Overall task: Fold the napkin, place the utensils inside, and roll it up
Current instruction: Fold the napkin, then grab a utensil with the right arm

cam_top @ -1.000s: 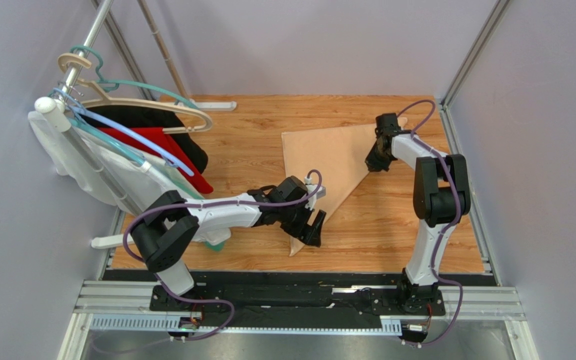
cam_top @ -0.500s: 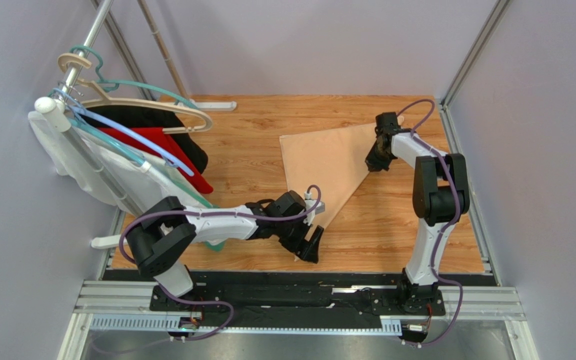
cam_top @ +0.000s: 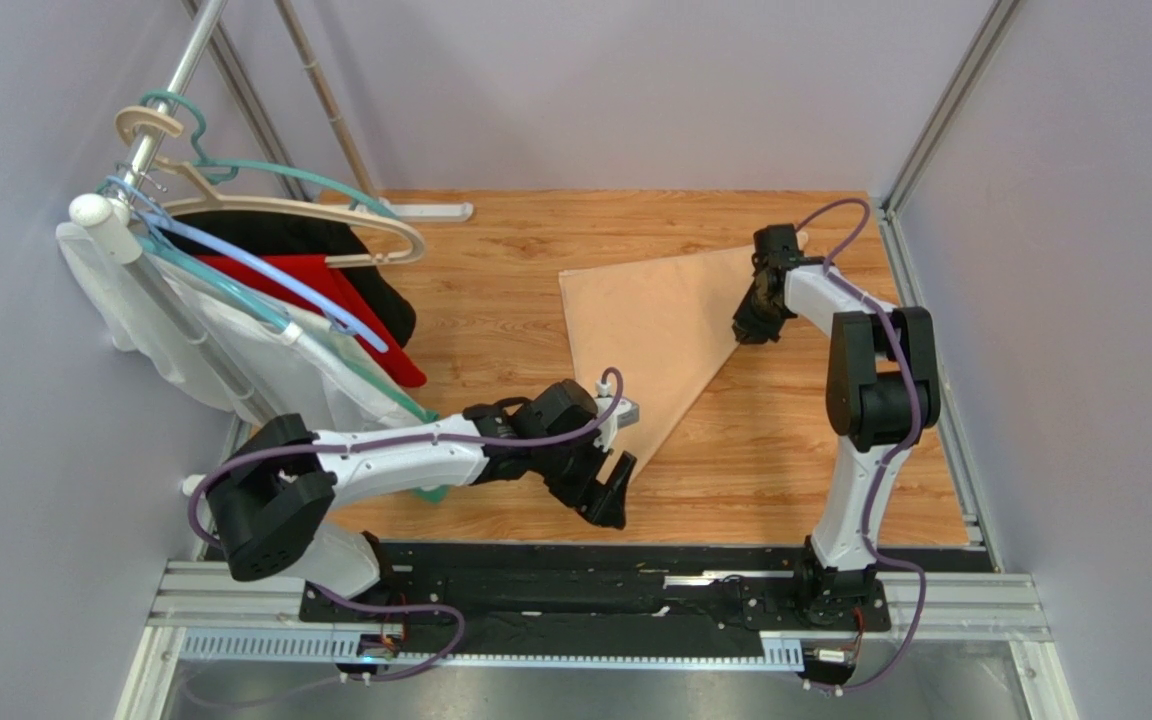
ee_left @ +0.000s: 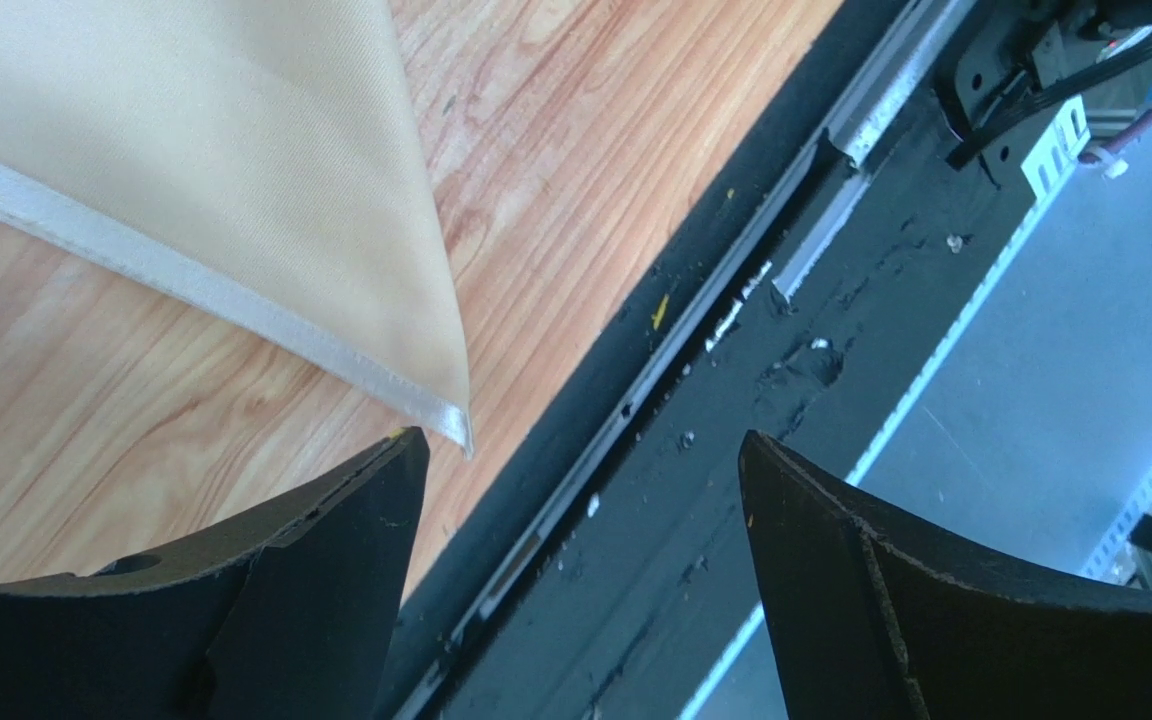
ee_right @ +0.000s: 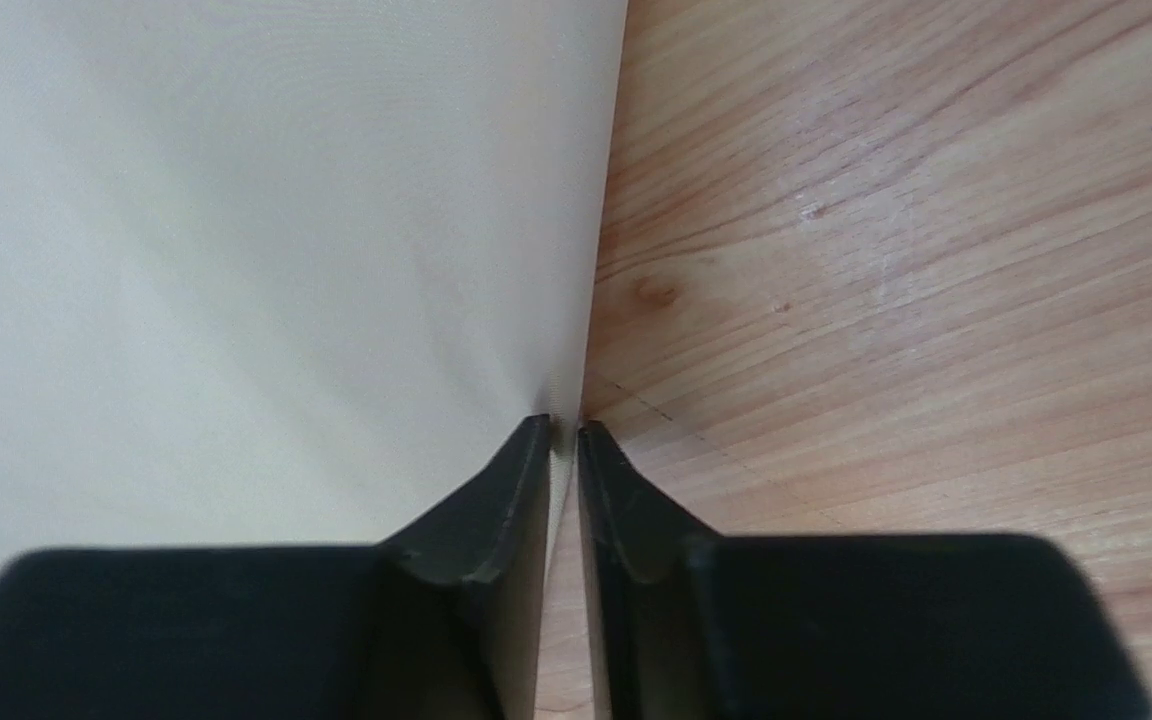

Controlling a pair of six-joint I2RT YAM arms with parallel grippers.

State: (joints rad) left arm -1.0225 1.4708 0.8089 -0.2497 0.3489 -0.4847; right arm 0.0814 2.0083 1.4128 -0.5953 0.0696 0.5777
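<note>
Cloth of pale peach colour, the napkin (cam_top: 650, 323), lies flat on the wooden table (cam_top: 778, 450) in the shape of a triangle. One point of it is directed to the near edge, and one long side runs up to the far right.

The left gripper (cam_top: 612, 492) hangs just past this near point, over the place where the wood meets the black base rail (cam_top: 582, 578). In the left wrist view its fingers (ee_left: 312, 585) stand wide apart with nothing between them, and the hemmed tip of the napkin (ee_left: 237, 150) ends a little in front of them.

The right gripper (cam_top: 752, 321) is at the long side of the napkin, short of the far right corner. In the right wrist view its fingers (ee_right: 500, 510) are almost together, with only a thin slit, and the straight edge of the napkin (ee_right: 237, 225) runs directly into this slit. I cannot tell if the cloth is pinched or free.

Garments on hangers (cam_top: 312, 285) are at the left side, apart from the napkin.
</note>
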